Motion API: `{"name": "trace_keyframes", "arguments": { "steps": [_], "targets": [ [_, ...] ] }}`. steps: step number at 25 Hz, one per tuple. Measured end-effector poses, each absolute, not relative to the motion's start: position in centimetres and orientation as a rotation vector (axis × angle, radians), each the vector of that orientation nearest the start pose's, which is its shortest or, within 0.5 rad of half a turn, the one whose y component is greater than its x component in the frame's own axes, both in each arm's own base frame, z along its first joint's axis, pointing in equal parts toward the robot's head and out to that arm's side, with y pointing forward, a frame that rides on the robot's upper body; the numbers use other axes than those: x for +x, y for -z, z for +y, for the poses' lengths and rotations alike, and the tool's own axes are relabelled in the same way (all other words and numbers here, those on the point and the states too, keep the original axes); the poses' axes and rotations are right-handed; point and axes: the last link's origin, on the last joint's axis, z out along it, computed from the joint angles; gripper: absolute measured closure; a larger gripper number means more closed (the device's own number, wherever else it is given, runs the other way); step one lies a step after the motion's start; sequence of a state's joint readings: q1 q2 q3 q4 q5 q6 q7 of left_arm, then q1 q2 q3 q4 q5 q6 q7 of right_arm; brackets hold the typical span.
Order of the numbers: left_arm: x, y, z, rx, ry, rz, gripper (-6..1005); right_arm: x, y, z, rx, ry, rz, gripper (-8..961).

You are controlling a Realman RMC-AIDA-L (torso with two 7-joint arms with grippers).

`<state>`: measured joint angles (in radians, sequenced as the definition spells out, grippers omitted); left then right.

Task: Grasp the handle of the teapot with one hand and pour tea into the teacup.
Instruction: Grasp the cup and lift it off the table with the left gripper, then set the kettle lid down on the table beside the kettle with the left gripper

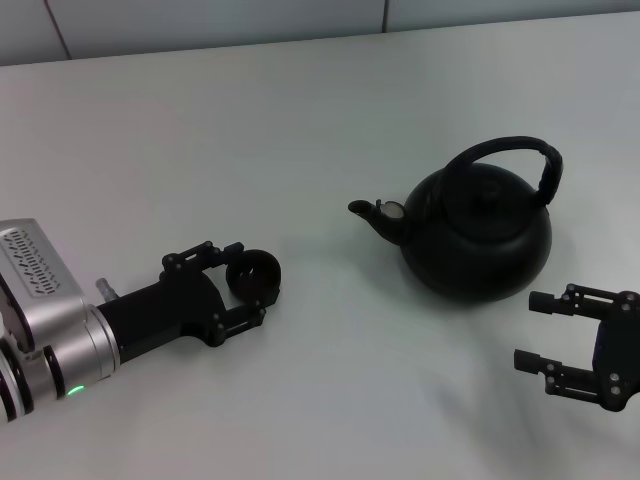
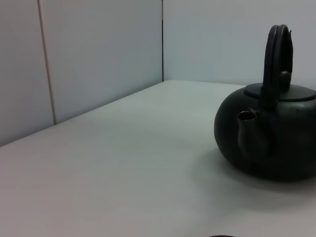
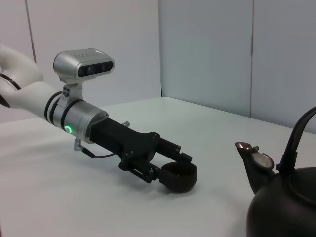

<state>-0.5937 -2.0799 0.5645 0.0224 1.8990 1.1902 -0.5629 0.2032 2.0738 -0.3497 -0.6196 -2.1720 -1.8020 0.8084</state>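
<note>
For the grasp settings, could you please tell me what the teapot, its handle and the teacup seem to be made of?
Teapot: probably enamelled or glazed metal or ceramic; glossy black with soft highlights.
Handle: matte black, possibly plastic or rubber-coated; duller than the body.
Teacup: dark with a faint sheen, likely glazed ceramic; held between the left gripper fingers.

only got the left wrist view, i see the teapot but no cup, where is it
Observer: The teacup sits between the left gripper fingers, shut on it.
Operator: is it off the table
Observer: Cannot tell; in the right wrist view it sits low, near the table.
Operator: and the right arm
Observer: The right gripper is open, beside the teapot, apart from the handle.
</note>
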Motion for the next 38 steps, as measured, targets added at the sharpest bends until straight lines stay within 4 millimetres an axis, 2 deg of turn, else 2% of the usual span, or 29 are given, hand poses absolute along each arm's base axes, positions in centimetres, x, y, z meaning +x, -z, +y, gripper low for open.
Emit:
{"name": "trace_keyframes", "arguments": {
  "steps": [8,13,18,19,20,38],
  "targets": [
    [-28.3,10.1,29.8,-2.606,0.623,-0.336,312,35.6,-2.2,20.0,-2.576,-0.657,0.379,286],
    [-26.3,10.8,30.8,-2.627,0.665,-0.319,312,35.6,-2.2,20.0,-2.578,-0.661,0.376,286],
    [-25.8,11.1,31.1,-2.629,0.665,-0.315,312,35.6,-2.3,20.0,-2.568,-0.667,0.380,289],
    [-24.3,12.1,32.1,-2.623,0.645,-0.281,312,35.5,-2.4,20.0,-2.568,-0.673,0.385,289],
    [-23.9,12.4,32.3,-2.618,0.638,-0.269,312,35.5,-2.4,20.0,-2.568,-0.673,0.385,288],
    [-24.7,12.9,32.5,-2.609,0.552,-0.287,312,35.5,-2.6,20.1,-2.571,-0.671,0.381,288]
  ]
}}
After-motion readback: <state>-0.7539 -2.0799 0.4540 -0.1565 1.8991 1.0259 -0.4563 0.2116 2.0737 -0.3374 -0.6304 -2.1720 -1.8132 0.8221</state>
